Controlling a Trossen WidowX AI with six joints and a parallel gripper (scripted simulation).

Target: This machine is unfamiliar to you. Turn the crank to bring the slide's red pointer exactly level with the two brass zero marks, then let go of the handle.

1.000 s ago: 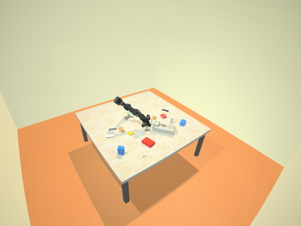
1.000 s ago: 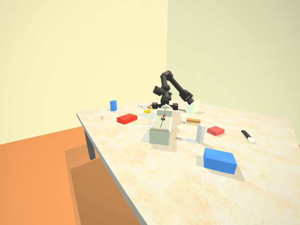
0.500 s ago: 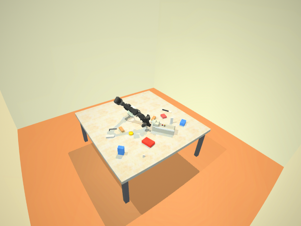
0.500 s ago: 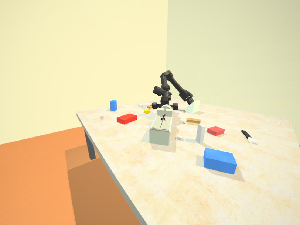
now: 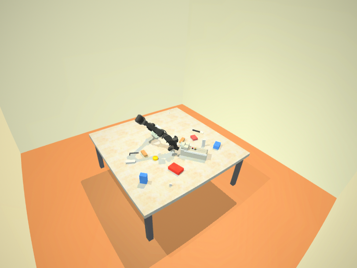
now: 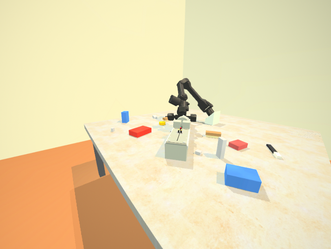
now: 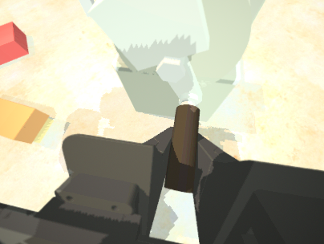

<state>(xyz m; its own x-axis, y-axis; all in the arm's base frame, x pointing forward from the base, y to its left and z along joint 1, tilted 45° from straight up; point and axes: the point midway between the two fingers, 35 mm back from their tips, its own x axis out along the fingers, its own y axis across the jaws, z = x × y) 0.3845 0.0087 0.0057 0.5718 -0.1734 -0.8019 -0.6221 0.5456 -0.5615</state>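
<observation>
The grey-green machine (image 5: 192,155) (image 6: 175,151) (image 7: 160,93) stands on the table with its crank end facing the arm. My gripper (image 5: 178,148) (image 7: 180,132) is shut on the brown crank handle (image 7: 188,119), which sits lengthwise between the fingers. The pale crank arm (image 7: 185,85) runs from the handle up to the hub. The small red pointer (image 5: 192,147) (image 6: 180,128) is on top of the slide, a little to the crank side of the brass marks (image 5: 195,148). The exact gap is too small to read. In the exterior view, the housing hides the fingertips and handle.
Beside the machine are an orange block (image 5: 182,139) (image 6: 213,133) (image 7: 18,120), a small red block (image 5: 194,137) (image 6: 237,144) (image 7: 10,44) and an upright white block (image 5: 203,143) (image 6: 221,148). A large red block (image 5: 175,168) (image 6: 140,131) lies on the other side.
</observation>
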